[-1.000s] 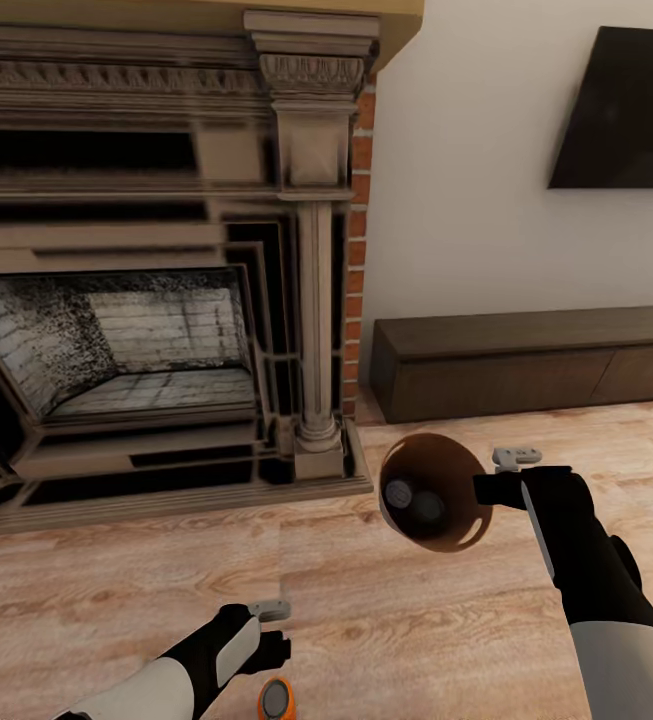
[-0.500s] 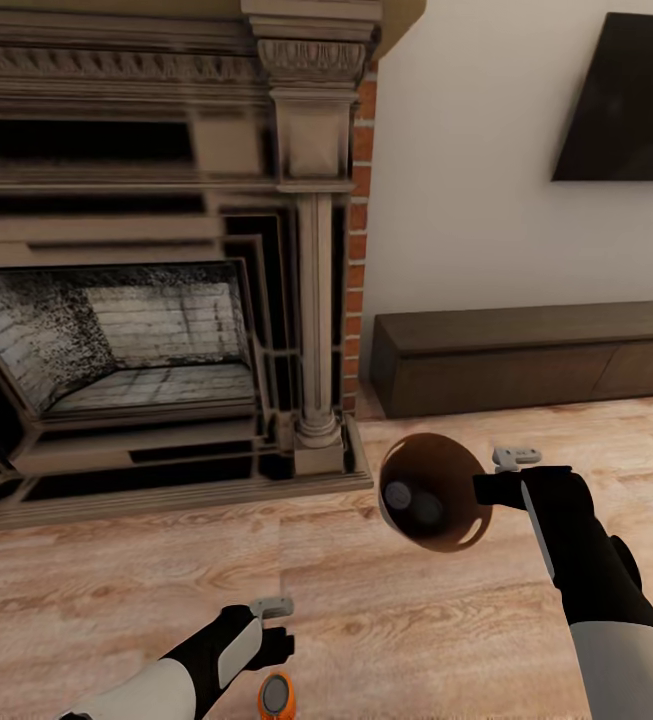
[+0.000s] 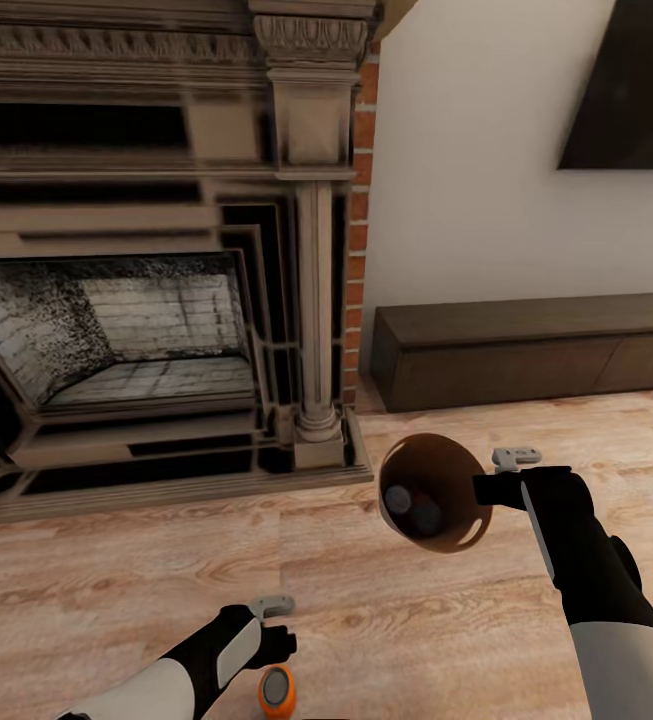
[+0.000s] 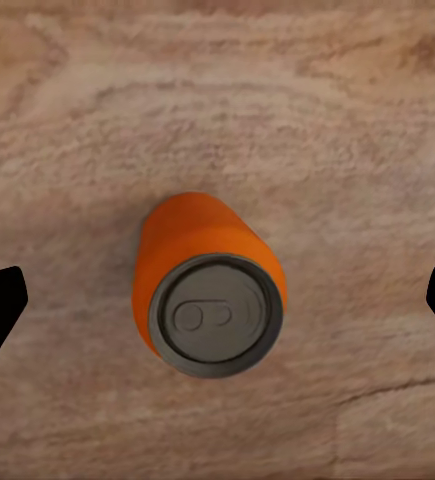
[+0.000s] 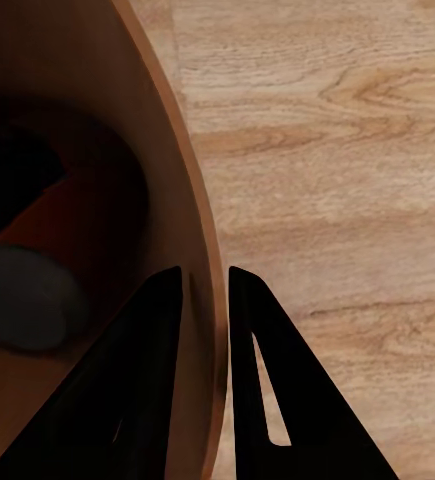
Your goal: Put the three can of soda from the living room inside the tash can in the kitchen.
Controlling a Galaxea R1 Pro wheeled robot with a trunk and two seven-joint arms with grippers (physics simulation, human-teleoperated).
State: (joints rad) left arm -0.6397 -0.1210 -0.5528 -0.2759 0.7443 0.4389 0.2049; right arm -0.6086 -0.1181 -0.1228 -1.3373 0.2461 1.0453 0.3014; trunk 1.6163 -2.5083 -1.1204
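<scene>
Two grey-topped orange soda cans [image 3: 413, 507] lie inside the round orange-brown tapered bin [image 3: 453, 468], whose rim my right jaws [image 5: 206, 285] pinch above the wood floor [image 3: 116, 580]. My left jaws [image 4: 217, 300] hang spread wide over a third small orange can [image 4: 211, 284] standing upright on that floor.

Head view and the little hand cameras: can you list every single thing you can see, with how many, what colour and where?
soda can: one, orange with grey top, upright on the wood floor, between the left fingers.
cans in the bin: two grey tops, inside it.
trash can: one, orange-brown inside, held above the floor.
fireplace: one, grey-brown, ahead left.
TV: one, black, on the wall.
low cabinet: one, dark brown, against the wall.
left gripper: open, over the can.
right gripper: shut on the bin's rim.
</scene>
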